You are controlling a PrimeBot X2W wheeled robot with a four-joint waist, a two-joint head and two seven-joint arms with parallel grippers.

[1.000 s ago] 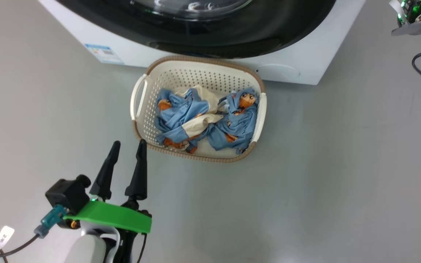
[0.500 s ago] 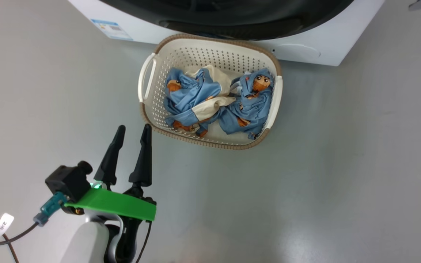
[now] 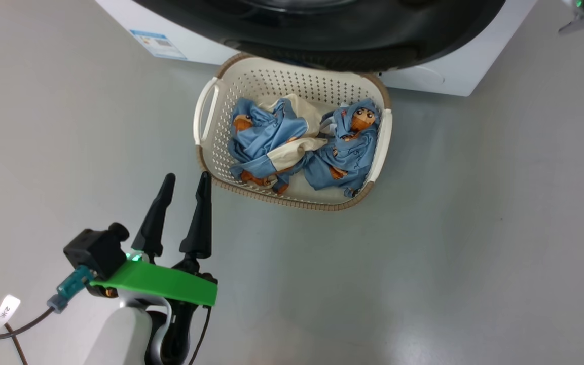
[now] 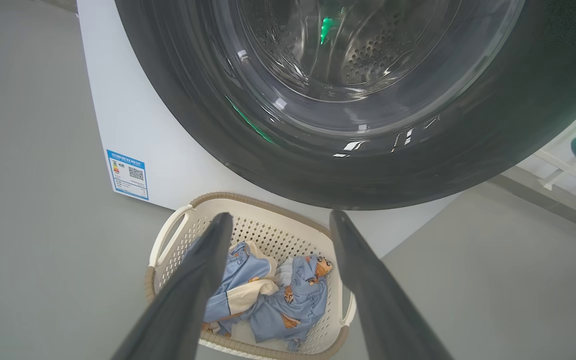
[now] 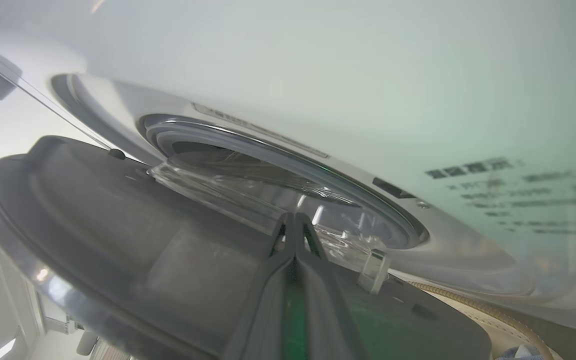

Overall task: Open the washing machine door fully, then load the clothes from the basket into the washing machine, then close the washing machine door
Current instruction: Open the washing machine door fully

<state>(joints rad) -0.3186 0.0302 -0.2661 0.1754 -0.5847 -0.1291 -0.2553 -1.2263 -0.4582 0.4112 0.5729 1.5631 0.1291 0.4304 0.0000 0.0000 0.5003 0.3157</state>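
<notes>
The washing machine (image 3: pixel 426 76) stands white at the top of the head view. Its door (image 3: pixel 332 35), with a black rim, hangs ajar over the far rim of the basket (image 3: pixel 292 201). Crumpled blue and cream clothes (image 3: pixel 271 144) lie in the basket. My left gripper (image 3: pixel 186 176) is open and empty, just left of the basket's near corner. From the left wrist I see the door (image 4: pixel 418 165), the basket (image 4: pixel 168 240) and the clothes (image 4: pixel 288 300) beyond my open left gripper (image 4: pixel 280 216). My right gripper (image 5: pixel 293 216) is shut, in the gap behind the door's inner face (image 5: pixel 118 225), tips near its glass bowl (image 5: pixel 248 185).
Grey floor (image 3: pixel 449 253) spreads around the basket on the left, right and near side. A blue label (image 3: pixel 159 44) is stuck low on the washer's front. The grey gasket (image 5: pixel 288 159) rings the drum opening. Part of my right wrist (image 3: pixel 583 15) shows at the top right.
The black door rim has swung further out and now covers the basket's far rim. The head camera has shifted. My left gripper stays put.
</notes>
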